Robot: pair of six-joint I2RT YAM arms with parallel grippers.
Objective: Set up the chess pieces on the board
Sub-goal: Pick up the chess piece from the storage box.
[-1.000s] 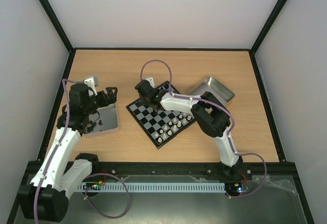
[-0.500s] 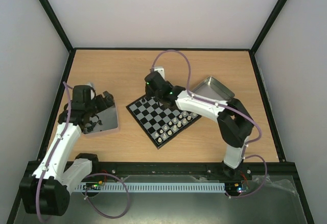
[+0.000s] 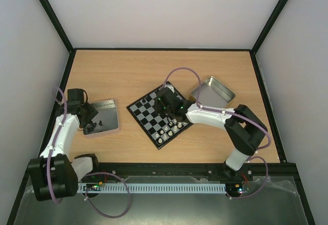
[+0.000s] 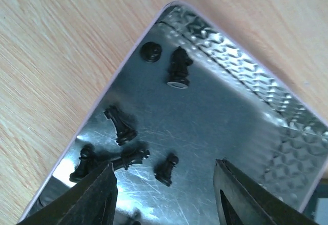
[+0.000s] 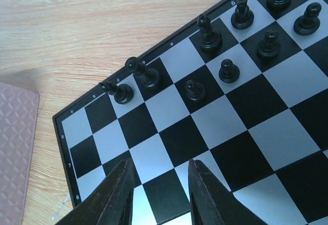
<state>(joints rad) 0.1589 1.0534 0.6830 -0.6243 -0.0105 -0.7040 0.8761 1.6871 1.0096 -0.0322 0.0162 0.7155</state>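
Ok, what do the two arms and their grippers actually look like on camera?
The left arm and right arm are built alike: white tubular links joined by chunky black joints. A thin purple cable loops loosely along each. The left gripper and right gripper each have two dark, wedge-shaped fingers. No markings can be made out.

The top camera looks down from the near edge over the whole table point(image 3: 128, 71), sharing the tin point(image 4: 220, 112) with the close, downward left wrist view and a board point(image 5: 241, 148) corner with the right wrist view.
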